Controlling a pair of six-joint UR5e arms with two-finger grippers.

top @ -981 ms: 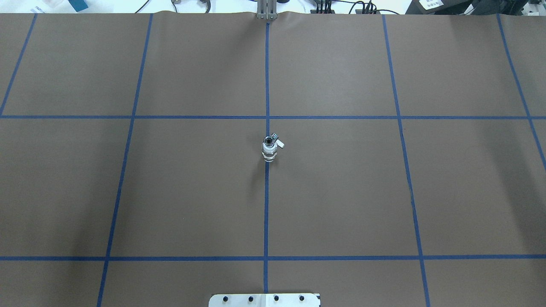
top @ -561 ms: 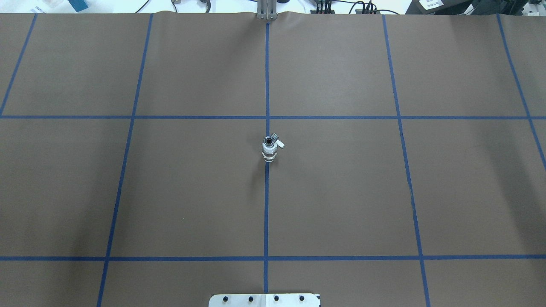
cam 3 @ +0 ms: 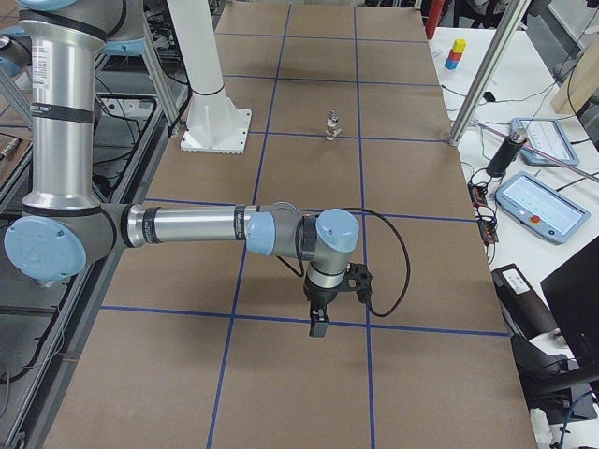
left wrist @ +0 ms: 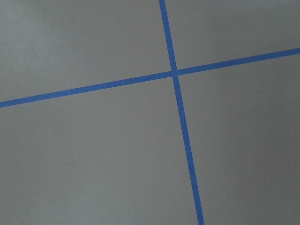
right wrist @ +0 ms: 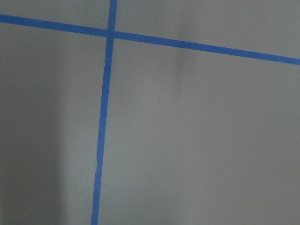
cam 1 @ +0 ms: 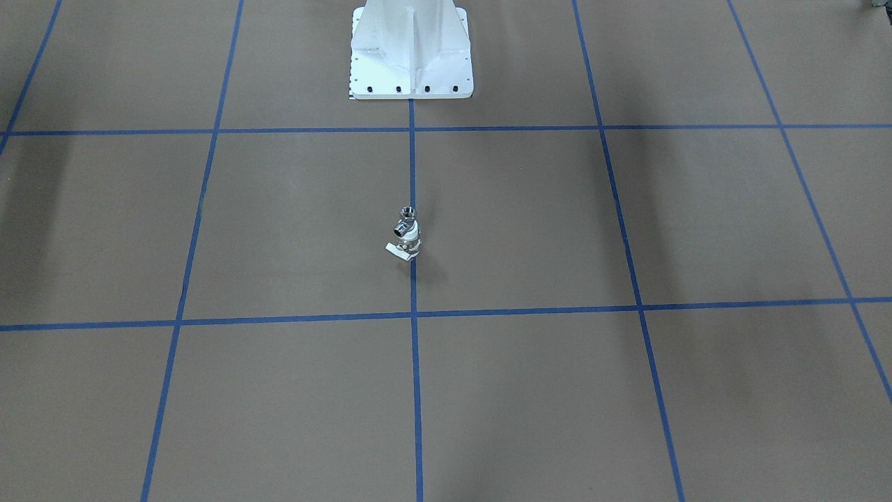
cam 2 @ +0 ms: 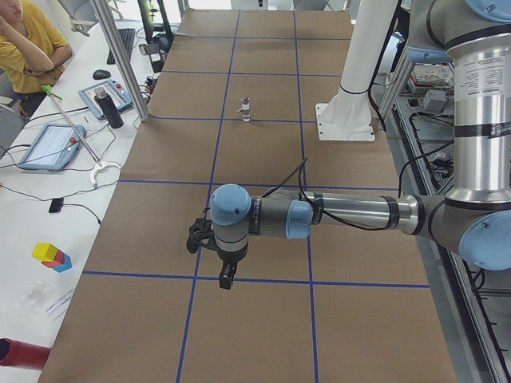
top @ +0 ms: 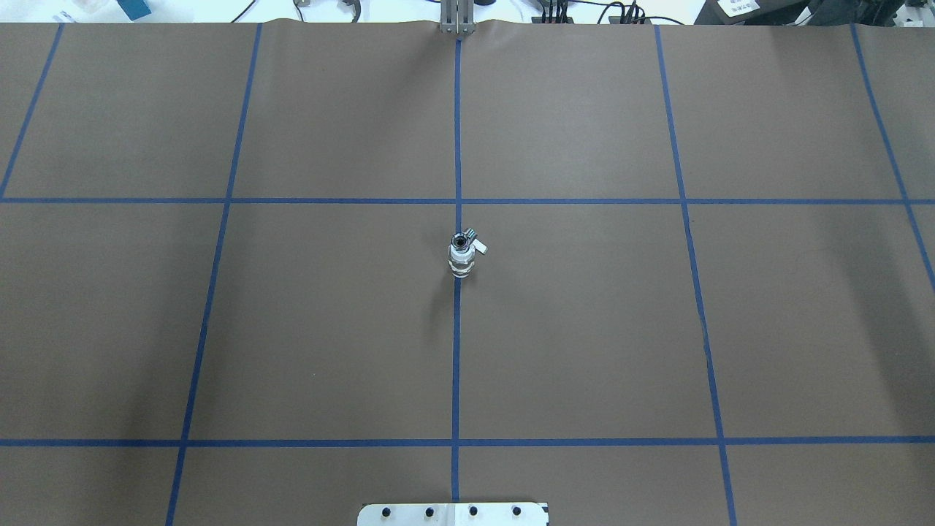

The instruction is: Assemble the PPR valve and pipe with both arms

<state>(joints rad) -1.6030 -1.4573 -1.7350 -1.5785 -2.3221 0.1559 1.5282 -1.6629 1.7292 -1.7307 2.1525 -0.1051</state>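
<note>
The PPR valve (top: 460,264) stands upright on the brown table at the centre tape line, its white lever tab to one side. The chrome pipe (top: 460,240) sits on top of it, open end up. The pair also shows in the front view, valve (cam 1: 412,245) below pipe (cam 1: 404,222), and small in both side views (cam 2: 246,109) (cam 3: 331,124). Both arms are far from it. My left gripper (cam 2: 227,276) hangs over the table's left end and my right gripper (cam 3: 319,324) over the right end. I cannot tell whether either is open or shut. Both wrist views show only paper and tape.
The white pedestal base (cam 1: 411,56) stands at the robot's side of the table. Blue tape lines (top: 456,351) grid the brown paper. Beside the table's far edge are tablets (cam 2: 49,146), a dark bottle (cam 2: 112,111), metal posts and a seated operator (cam 2: 28,40).
</note>
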